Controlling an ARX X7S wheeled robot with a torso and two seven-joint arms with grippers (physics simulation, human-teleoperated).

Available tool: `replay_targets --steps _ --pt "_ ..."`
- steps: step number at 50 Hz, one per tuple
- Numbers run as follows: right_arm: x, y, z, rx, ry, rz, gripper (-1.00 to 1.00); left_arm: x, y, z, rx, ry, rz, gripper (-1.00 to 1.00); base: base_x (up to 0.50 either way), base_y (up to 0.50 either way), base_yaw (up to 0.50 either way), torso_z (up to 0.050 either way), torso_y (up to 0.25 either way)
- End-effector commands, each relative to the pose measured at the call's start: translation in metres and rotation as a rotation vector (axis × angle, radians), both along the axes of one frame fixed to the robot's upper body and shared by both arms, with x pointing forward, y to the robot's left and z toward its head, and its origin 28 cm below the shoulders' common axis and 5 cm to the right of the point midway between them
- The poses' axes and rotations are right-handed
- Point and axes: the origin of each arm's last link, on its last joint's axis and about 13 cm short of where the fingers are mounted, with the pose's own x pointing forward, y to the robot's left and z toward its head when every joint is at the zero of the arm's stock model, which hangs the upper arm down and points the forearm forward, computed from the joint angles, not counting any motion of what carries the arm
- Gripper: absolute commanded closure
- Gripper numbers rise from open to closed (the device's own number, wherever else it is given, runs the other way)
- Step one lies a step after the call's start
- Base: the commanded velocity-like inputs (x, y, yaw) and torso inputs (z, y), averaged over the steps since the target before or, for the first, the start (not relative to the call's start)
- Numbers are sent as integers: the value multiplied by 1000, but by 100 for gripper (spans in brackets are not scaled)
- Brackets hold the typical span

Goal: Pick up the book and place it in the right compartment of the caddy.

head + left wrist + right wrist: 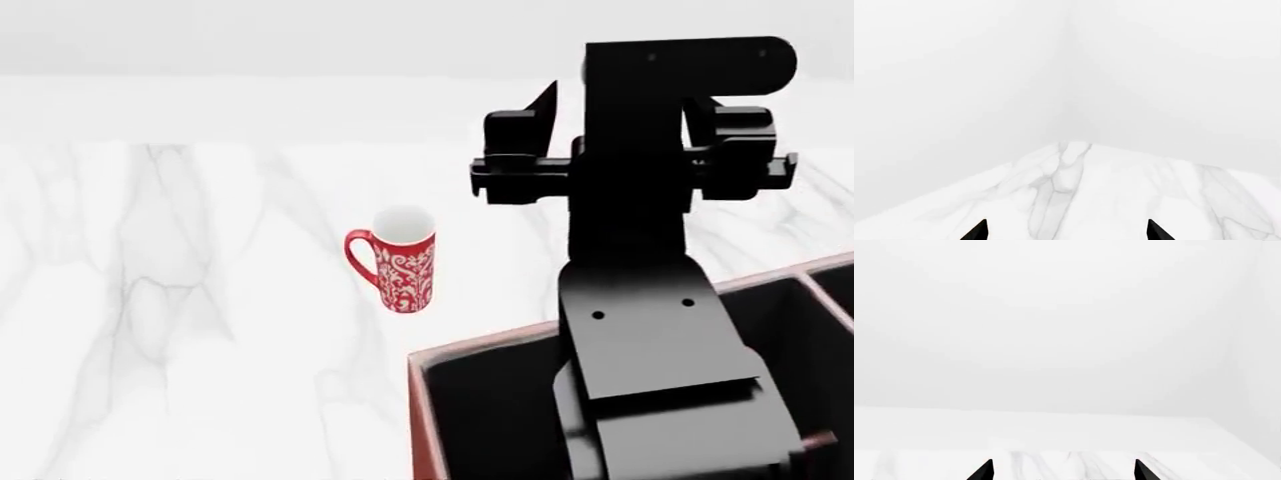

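1. While the right arm (641, 300) rears up over the caddy (441, 400), its black bulk fills the head view and hides much of the box's dark interior
2. The caddy sits at the near right of the marble table (174, 300), reddish-brown wall and pale rim showing, a divider (821, 295) visible at the far right
3. The red patterned mug (396, 258) stands upright on the marble, apart from the caddy, handle toward the robot's left
4. The book? Not in sight in any view, so I can't place it
5. Right gripper (1064, 471): two dark fingertips spread wide, nothing between them, marble and white wall ahead
6. Left gripper (1067, 231): tips likewise parted and empty, above the table's corner (1071, 146)
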Motion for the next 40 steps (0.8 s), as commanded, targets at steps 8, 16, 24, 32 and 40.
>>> replay_targets --steps 8,16,24,32,40 --pt "-2 3 0 17 9 45 -100 0 2 0 14 -1 5 -100 125 0 0 0 0" --pt "-3 9 3 -76 121 73 -100 -1 2 1 14 -2 7 -100 0 0 0 0 0" --pt "-17 19 17 -117 125 222 -100 -2 2 1 14 -6 8 -100 0 0 0 0 0" --pt "-36 31 26 -142 296 673 -100 -3 3 1 14 -13 15 -100 0 0 0 0 0" --pt "-43 38 38 -199 277 895 -100 -3 3 0 10 -16 15 -100 0 0 0 0 0"
